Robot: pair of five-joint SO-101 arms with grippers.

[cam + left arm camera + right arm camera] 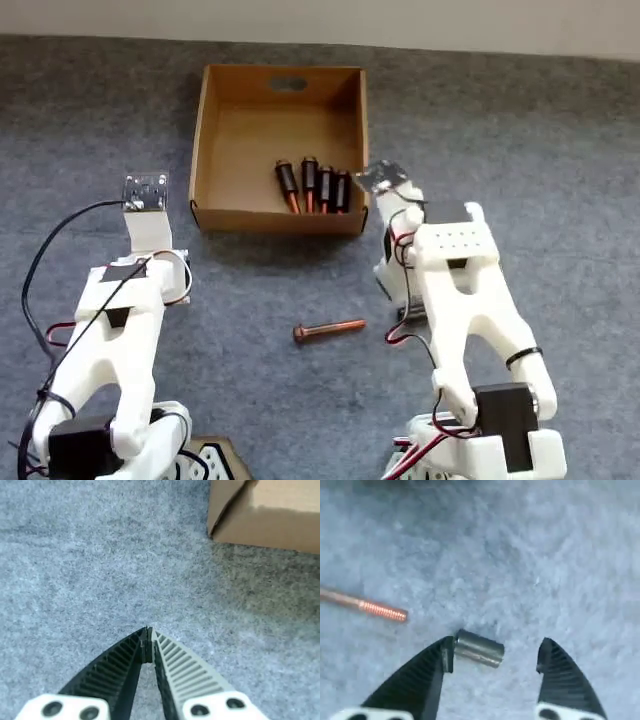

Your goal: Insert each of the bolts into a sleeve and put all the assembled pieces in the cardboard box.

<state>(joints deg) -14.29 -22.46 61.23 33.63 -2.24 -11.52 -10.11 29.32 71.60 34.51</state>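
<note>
Bolt (328, 329) flat, crosswise, head leftward

high: fixed overhead, far, facing down | left wrist: near carpet (100, 555), facing down, shares cardboard box (270, 520) corner with high | right wrist: near carpet, shares bolt (365, 605) with high

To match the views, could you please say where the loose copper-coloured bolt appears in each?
High view: copper-coloured bolt on grey carpet, between the arms.
Left wrist view: carpet and brown cardboard box corner.
Right wrist view: threaded end, near right gripper.
Shared landmark: the carpet.
</note>
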